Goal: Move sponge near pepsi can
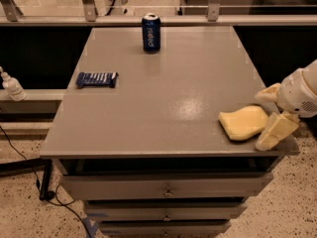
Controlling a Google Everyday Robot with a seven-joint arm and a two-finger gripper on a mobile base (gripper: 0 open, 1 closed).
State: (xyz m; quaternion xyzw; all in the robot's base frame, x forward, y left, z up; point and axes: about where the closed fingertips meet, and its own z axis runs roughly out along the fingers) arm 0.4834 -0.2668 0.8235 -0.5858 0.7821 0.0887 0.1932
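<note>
The pale-yellow sponge (242,123) lies flat near the table's front right corner. The dark blue pepsi can (151,32) stands upright at the far middle of the grey table (163,98), well away from the sponge. My gripper (271,112) comes in from the right at the sponge's right end. It is open, with one pale finger (268,92) behind the sponge's right edge and the other (275,131) in front of it, at the table edge.
A flat dark blue snack bar wrapper (97,79) lies on the left side of the table. A small white bottle (11,86) stands on a ledge to the left. Drawers (166,187) sit under the tabletop. A metal rail (158,19) runs behind.
</note>
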